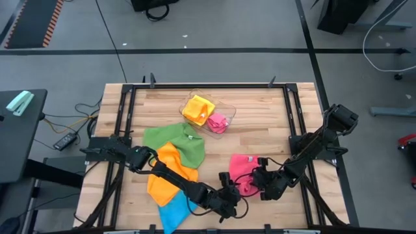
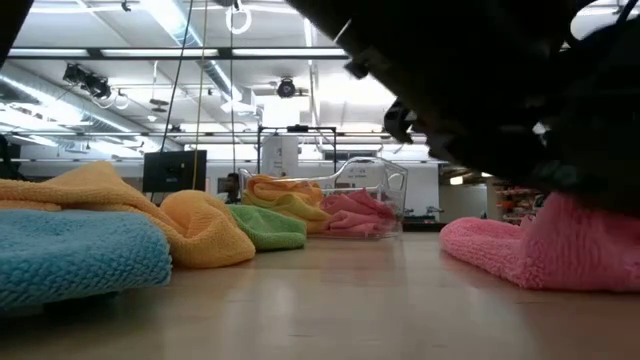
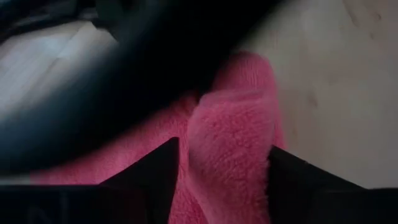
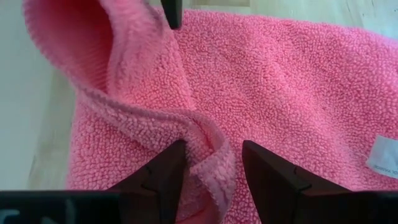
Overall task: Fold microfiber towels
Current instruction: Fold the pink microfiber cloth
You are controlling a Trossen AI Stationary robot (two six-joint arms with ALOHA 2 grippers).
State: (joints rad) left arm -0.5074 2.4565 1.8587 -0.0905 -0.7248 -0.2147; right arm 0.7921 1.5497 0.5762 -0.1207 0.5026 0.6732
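A pink microfiber towel (image 1: 242, 169) lies rumpled on the near right part of the wooden table (image 1: 260, 123), with both grippers working on its near edge. The right gripper (image 1: 255, 182) meets the cloth from the right, and its wrist view shows a raised fold of pink pile (image 4: 208, 155) pinched between its two dark fingers (image 4: 161, 177), the jaws standing partly apart around the thickness of the cloth. The left gripper (image 1: 229, 195) reaches across from the left, and its fingers (image 3: 155, 174) stand fairly wide with a ridge of the same towel (image 3: 230, 149) between them; whether they press on it cannot be told. A white label (image 4: 384, 157) shows at one edge of the cloth.

Left of the pink towel, a green towel (image 1: 175, 142) lies spread toward the table's middle, an orange towel (image 1: 168, 179) overlaps its near edge, and a blue towel (image 1: 174, 211) sits at the near edge of the table, partly under the left arm. At the far centre, a clear plastic tray (image 1: 224, 109) holds a folded yellow towel (image 1: 198, 108) and a second pink towel (image 1: 218, 121) beside it. From table height, the blue (image 2: 80, 255), orange (image 2: 195, 230) and green (image 2: 265, 225) cloths rise in soft heaps.
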